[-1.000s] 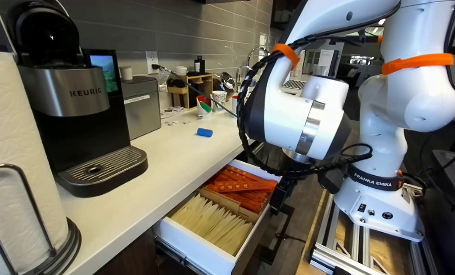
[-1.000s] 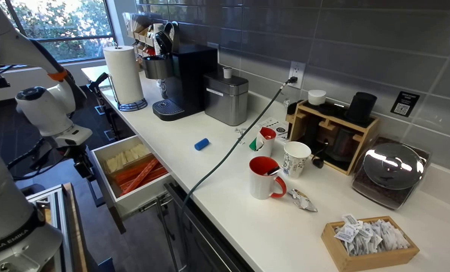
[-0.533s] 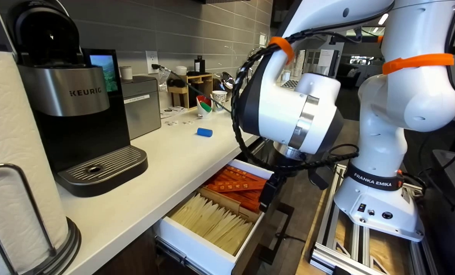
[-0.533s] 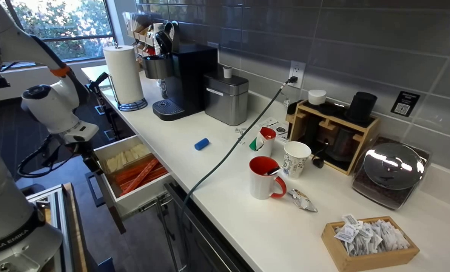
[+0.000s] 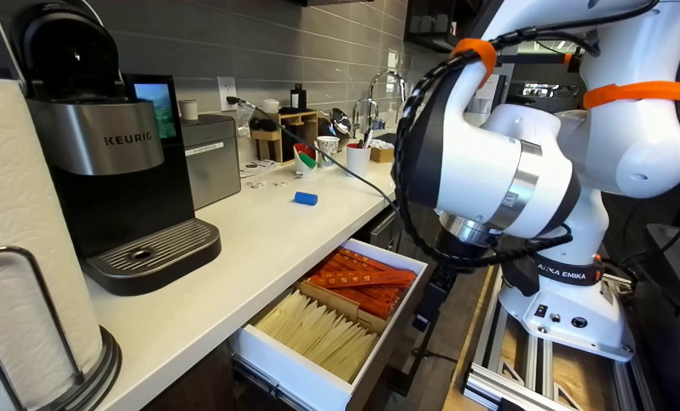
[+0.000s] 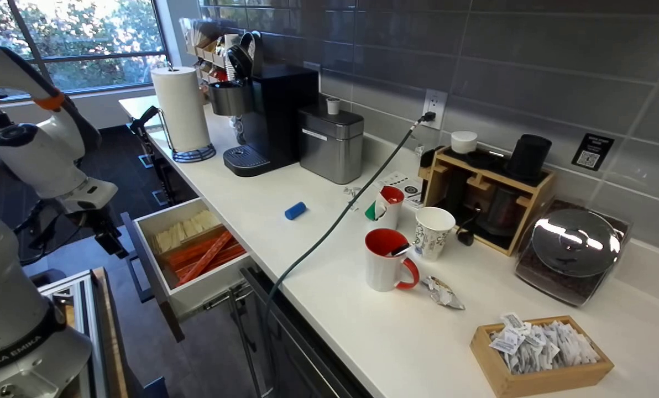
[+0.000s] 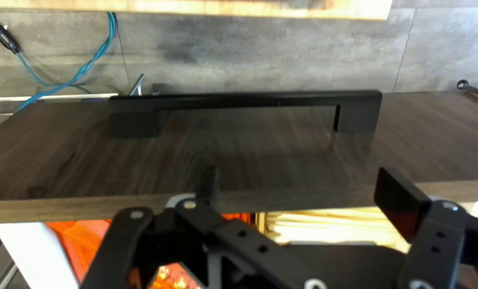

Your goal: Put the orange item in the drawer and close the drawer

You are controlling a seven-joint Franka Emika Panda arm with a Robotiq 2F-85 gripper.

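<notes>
One coffee machine point(image 5: 114, 194): L of drawer point(image 5: 294, 370), up on counter point(image 5: 260, 240) (order runs L to R as in an exterior view); no part in the job AFAICT.
Drawer: pulled well out from under counter; closing it = the half of the task left to do.
Blue piece point(image 5: 306, 198): on counter, higher than drawer & set back from it; wrong colour, so prob. leave alone.
Pale sticks point(image 5: 317, 337): L section inside drawer, tight row; could snag on closing if any poke above rim, can't tell from here.
Orange strip point(image 5: 368, 278): inside drawer, R section, lying slantwise atop orange packets point(image 5: 383, 299); shows in both exterior views. 1st half of task = done, IMO.
Front panel point(image 7: 239, 156): outer end of drawer, dark brown; prob. the place to push.
Handle point(image 7: 247, 100): on outer face of drawer, nothing gripping it; a push should do, no pull needed.
Gripper point(image 7: 297, 182): just outside drawer's front; fingers point(image 7: 401, 200) spread wide, nothing btwn them held. Contact w/ panel: can't tell for sure. Next, IMO: press panel square-on, inward.
Robot arm point(image 5: 488, 182): R of drawer, on its front side; remaining = push, then check drawer sits flush.
</notes>
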